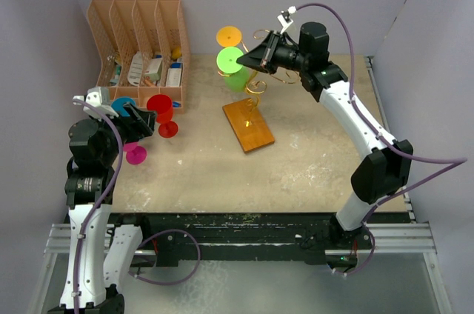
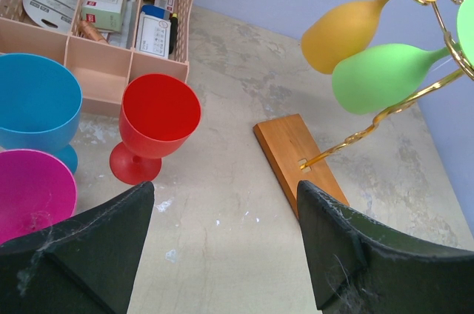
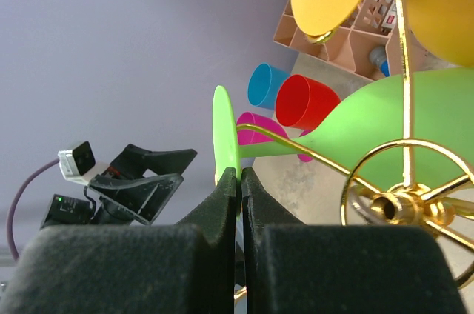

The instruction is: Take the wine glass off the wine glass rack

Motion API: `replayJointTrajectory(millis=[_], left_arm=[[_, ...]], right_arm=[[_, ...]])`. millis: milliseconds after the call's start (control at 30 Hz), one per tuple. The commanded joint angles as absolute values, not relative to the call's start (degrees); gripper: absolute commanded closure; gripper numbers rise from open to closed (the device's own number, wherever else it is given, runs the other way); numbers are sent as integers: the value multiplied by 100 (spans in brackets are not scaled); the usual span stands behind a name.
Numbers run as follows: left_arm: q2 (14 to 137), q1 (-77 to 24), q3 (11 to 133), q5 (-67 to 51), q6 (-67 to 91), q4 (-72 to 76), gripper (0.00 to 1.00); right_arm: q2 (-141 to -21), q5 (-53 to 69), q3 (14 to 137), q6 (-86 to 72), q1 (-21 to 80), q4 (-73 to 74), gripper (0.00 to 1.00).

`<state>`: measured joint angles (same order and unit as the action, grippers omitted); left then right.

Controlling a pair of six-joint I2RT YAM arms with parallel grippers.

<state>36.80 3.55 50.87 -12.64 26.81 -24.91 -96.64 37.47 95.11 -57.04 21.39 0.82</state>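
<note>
My right gripper [image 3: 238, 173] is shut on the edge of the green wine glass's round foot [image 3: 225, 132], with its bowl [image 3: 385, 118] lying sideways. A gold arm of the wine glass rack [image 3: 404, 203] runs along its stem. From above, the right gripper [image 1: 248, 60] holds the green wine glass [image 1: 235, 69] left of the rack's wires [image 1: 261, 84]. The rack's wooden base [image 1: 249, 127] sits skewed. An orange glass [image 1: 229, 35] hangs on the rack behind. My left gripper [image 2: 226, 203] is open and empty, high over the table at the left [image 1: 141, 123].
A red glass [image 2: 159, 118], a blue one [image 2: 33, 103] and a magenta one [image 2: 33, 192] stand upright by my left gripper. The peach file organizer [image 1: 137, 47] with small items fills the back left. Purple walls close in on three sides.
</note>
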Motion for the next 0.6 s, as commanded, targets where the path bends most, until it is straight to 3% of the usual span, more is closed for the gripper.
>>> replayJointTrajectory(millis=[0, 567], left_arm=[[3702, 320, 5109, -1228, 2639, -2285, 19], [3815, 319, 5106, -1295, 2663, -2285, 19]], right_arm=[[-9675, 3781, 9671, -5604, 2144, -341, 100], [-9851, 4215, 9501, -6115, 2180, -903, 100]])
